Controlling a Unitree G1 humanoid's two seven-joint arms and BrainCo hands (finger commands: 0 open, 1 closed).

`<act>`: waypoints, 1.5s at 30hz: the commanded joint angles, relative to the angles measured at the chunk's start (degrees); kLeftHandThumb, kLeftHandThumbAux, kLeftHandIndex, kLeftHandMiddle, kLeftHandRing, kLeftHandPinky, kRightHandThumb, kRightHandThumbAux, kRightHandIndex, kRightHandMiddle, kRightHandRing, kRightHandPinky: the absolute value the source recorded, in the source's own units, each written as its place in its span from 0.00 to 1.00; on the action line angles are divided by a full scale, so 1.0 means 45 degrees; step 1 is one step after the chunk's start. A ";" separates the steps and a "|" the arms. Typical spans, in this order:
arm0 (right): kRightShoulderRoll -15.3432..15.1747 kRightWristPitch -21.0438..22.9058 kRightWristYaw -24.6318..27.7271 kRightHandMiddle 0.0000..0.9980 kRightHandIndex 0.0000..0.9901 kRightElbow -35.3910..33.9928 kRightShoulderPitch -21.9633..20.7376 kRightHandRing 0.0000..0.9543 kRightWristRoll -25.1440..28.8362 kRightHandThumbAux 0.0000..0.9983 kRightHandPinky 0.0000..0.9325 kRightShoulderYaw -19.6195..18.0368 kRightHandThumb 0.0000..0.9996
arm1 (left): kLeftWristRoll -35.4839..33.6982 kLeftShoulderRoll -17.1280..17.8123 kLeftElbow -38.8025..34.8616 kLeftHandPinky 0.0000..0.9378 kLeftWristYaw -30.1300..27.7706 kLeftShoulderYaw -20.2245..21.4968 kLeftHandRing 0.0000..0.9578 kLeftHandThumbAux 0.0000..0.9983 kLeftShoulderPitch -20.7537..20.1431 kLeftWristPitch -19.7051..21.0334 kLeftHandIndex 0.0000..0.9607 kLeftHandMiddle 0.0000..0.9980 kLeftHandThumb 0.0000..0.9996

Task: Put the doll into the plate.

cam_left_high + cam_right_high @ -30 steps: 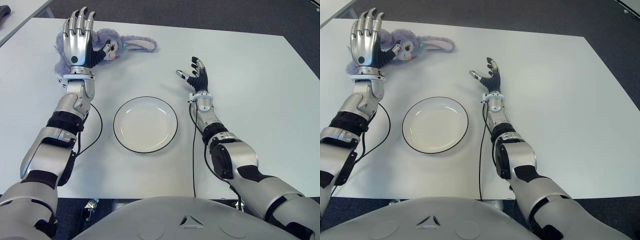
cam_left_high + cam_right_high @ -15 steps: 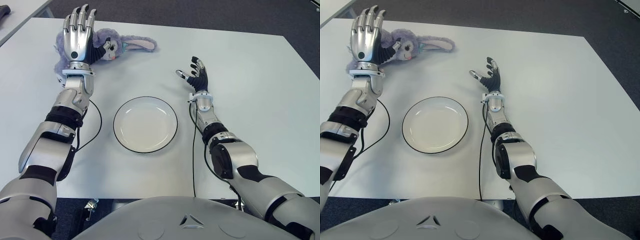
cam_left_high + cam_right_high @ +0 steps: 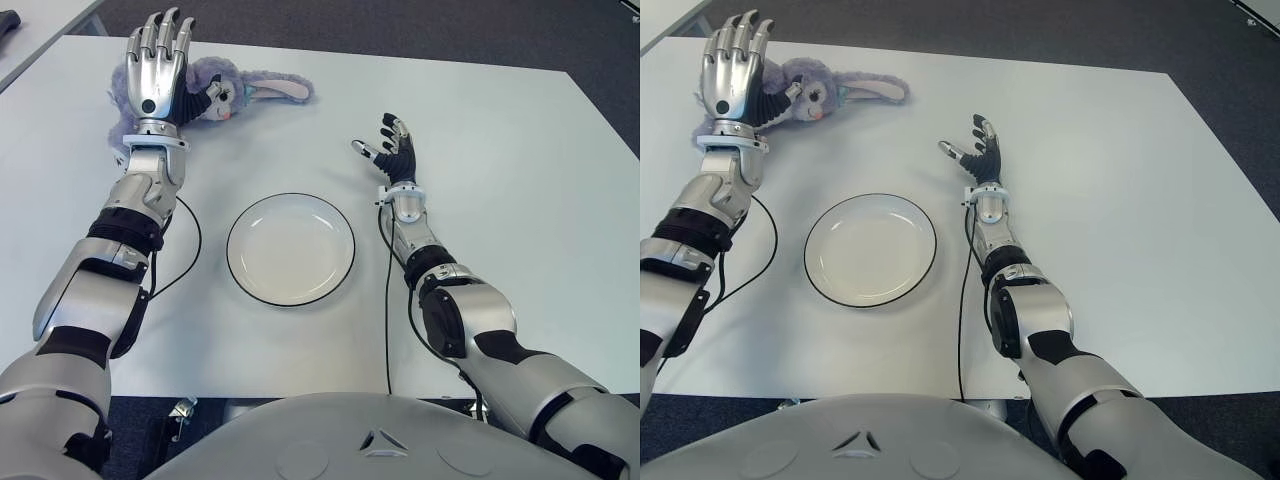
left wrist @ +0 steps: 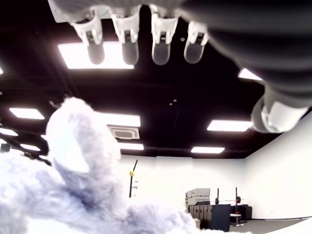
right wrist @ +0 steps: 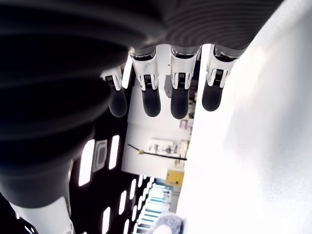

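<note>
Barely shifted, left hand (image 3: pixel 152 70) spread wide over doll (image 3: pixel 225 88) — fluffy lilac, long-eared, ungrasped.

My two head eyes look down on the same table (image 3: pixel 500 130); each wrist camera sits close under its own fingers (image 4: pixel 161 46), facing outward.

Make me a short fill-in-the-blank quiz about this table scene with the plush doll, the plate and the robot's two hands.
1. The plate holds ____.
2. The hand over the doll is the robot's ____ hand.
3. The fingers of that hand are ____, not closed on the doll.
4. The right hand shows to the ____ of the plate, on the white table.

Missing words: nothing; left; open; right
</note>
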 commanded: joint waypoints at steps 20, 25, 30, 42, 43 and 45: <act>0.0438 0.1497 0.0201 0.13 0.12 0.1880 0.2751 0.12 0.0099 0.76 0.13 -0.0082 0.03 | 0.0082 0.0107 0.0981 0.00 -0.0643 -0.0473 0.03 0.42 -0.0680 0.0059 0.00 0.05 0.33; 0.0441 0.1526 0.0212 0.13 0.12 0.1881 0.2748 0.12 0.0121 0.77 0.13 -0.0103 0.03 | 0.0045 0.0127 0.0997 0.00 -0.0725 -0.0528 0.03 0.42 -0.0722 0.0082 0.00 0.05 0.33; 0.0444 0.1553 0.0230 0.12 0.11 0.1882 0.2744 0.11 0.0150 0.76 0.11 -0.0128 0.03 | 0.0012 0.0157 0.1003 0.00 -0.0819 -0.0566 0.03 0.42 -0.0748 0.0040 0.00 0.06 0.33; 0.0428 0.1554 0.0286 0.12 0.13 0.1883 0.2748 0.11 0.0146 0.77 0.12 -0.0125 0.03 | 0.0030 0.0190 0.1242 0.00 -0.0899 -0.0709 0.03 0.41 -0.0902 -0.0082 0.00 0.06 0.34; 0.0427 0.1551 0.0288 0.12 0.13 0.1883 0.2750 0.11 0.0145 0.77 0.12 -0.0125 0.03 | 0.0037 0.0192 0.1259 0.00 -0.0907 -0.0724 0.03 0.41 -0.0913 -0.0081 0.00 0.06 0.34; 0.0427 0.1556 0.0294 0.13 0.13 0.1885 0.2750 0.12 0.0146 0.77 0.13 -0.0127 0.03 | 0.0053 0.0198 0.1291 0.00 -0.0930 -0.0757 0.03 0.41 -0.0938 -0.0074 0.00 0.06 0.33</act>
